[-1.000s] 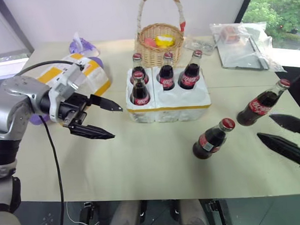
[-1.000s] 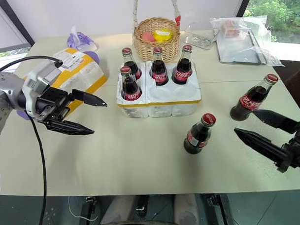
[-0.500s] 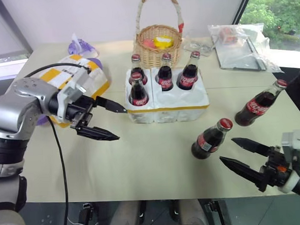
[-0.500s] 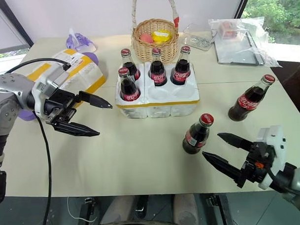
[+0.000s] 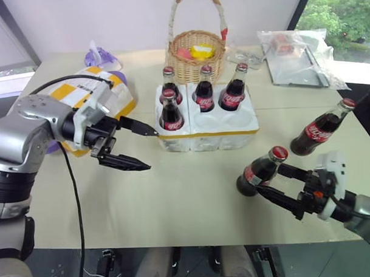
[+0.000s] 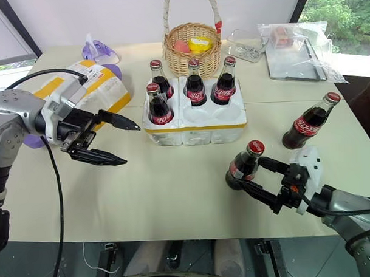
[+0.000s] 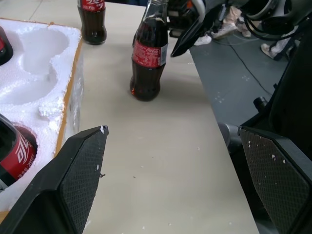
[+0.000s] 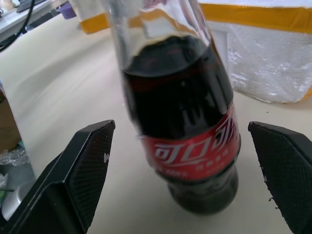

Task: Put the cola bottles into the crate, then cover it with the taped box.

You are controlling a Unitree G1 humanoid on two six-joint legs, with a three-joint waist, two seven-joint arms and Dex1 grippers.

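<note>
Right tool (image 6: 258,180): fingers apart, either side of the near bottle (image 6: 244,165), not clamped.
Near bottle: upright on the counter (image 6: 175,193); glass, likely heavy, slick, breakable; best gripped at the label.
Left tool (image 6: 115,141): apart, empty, beside the crate (image 6: 197,129).
Far bottle (image 6: 309,120): beyond the right tool.

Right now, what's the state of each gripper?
Left gripper: open, holding nothing.
Right gripper: open, fingers either side of a cola bottle, not yet closed.

The left arm (image 5: 27,135) is covering part of the taped box (image 5: 113,95), while the right wrist view is cropping the neck off the nearest cola bottle (image 8: 183,126).
</note>
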